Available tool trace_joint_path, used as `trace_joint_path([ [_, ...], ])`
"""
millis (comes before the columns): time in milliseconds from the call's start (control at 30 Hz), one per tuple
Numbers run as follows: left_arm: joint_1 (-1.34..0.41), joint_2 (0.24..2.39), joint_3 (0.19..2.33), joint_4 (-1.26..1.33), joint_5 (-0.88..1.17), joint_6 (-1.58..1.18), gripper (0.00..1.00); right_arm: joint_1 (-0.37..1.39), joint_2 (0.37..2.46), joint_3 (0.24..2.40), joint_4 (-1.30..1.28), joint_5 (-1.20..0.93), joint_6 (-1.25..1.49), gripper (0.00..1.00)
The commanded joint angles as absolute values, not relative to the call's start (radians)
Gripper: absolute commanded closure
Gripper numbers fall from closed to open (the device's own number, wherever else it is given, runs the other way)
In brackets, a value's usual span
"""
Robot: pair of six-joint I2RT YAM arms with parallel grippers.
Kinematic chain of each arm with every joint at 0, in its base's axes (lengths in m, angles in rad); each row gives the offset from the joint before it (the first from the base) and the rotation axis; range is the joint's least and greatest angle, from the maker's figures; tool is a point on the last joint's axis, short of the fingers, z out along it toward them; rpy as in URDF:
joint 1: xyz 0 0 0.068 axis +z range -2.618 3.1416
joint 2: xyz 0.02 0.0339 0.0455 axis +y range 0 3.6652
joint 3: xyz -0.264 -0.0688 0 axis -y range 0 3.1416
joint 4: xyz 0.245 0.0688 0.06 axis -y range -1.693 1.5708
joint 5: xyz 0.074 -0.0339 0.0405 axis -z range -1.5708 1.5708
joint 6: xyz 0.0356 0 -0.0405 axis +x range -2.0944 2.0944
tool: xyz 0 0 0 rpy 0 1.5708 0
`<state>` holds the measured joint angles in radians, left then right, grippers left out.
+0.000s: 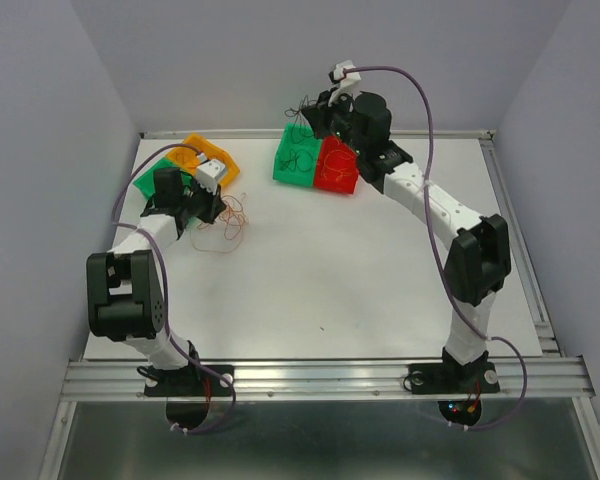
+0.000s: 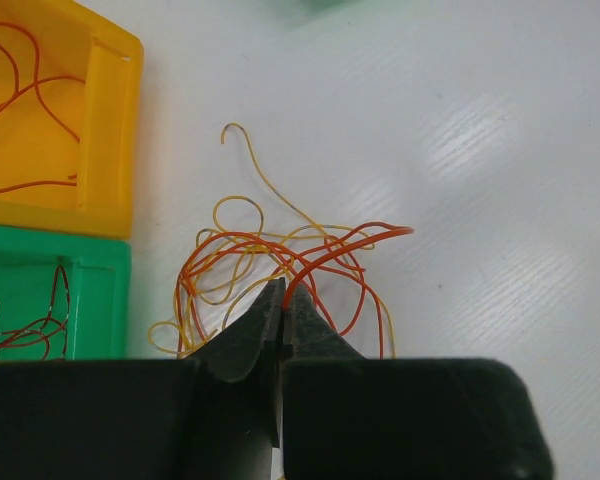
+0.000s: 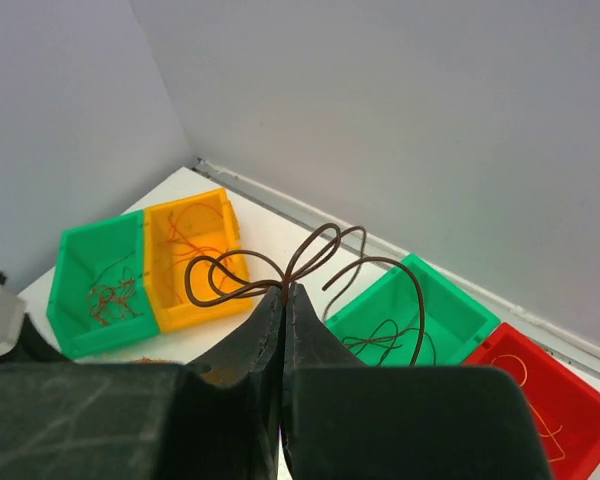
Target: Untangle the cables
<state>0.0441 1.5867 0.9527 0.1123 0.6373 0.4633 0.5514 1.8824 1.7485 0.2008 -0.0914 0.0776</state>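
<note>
**Left arm.** The left gripper (image 2: 283, 300) has its jaws pressed together on a red cable (image 2: 345, 248). The cable leaves the fingertips and arches up and to the right. The tips sit at the near edge of a loose tangle of cables (image 2: 250, 270), red, orange and yellow strands lying in overlapping loops on the white table (image 2: 480, 150). One yellow strand curls out of the far side of the heap. To the left of the tangle stand an orange bin (image 2: 110, 120) and, nearer, the left green bin (image 2: 100, 290), touching side by side. Each holds a few thin reddish strands.

**Right arm.** The right gripper (image 3: 285, 295) is likewise closed, pinching a dark cable (image 3: 310, 255). The cable springs from the tips in several open loops, and one long end bends down to the right. The gripper is held raised at the far side of the table, close to the back wall. Below and to its right lie the right green bin (image 3: 450, 310), with dark strands in it, and a red bin (image 3: 580, 400) against it, holding a pale strand.

**Overhead view.** The two arms are well apart. The left gripper (image 1: 202, 205) is at the far left beside the tangle, and the right gripper (image 1: 308, 112) is at the far centre.
</note>
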Motion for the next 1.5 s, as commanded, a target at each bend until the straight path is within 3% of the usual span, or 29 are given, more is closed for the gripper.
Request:
trace_joint_path([
  [0, 0.048, 1.526, 0.937, 0.126, 0.67, 0.48, 0.92, 0.5, 1.966, 1.882, 0.229, -0.161, 0.161, 1.0],
  [367, 0.048, 1.516, 0.933, 0.121, 0.675, 0.488, 0.92, 0.453, 2.187, 1.996, 0.229, -0.189, 0.221, 1.0],
  [867, 0.046, 1.506, 0.936, 0.114, 0.686, 0.488, 0.92, 0.442, 2.368, 2.062, 0.199, -0.213, 0.261, 1.0],
  [1467, 0.043, 1.512, 0.94, 0.107, 0.689, 0.489, 0.92, 0.475, 2.537, 2.284, 0.195, -0.226, 0.305, 1.0],
])
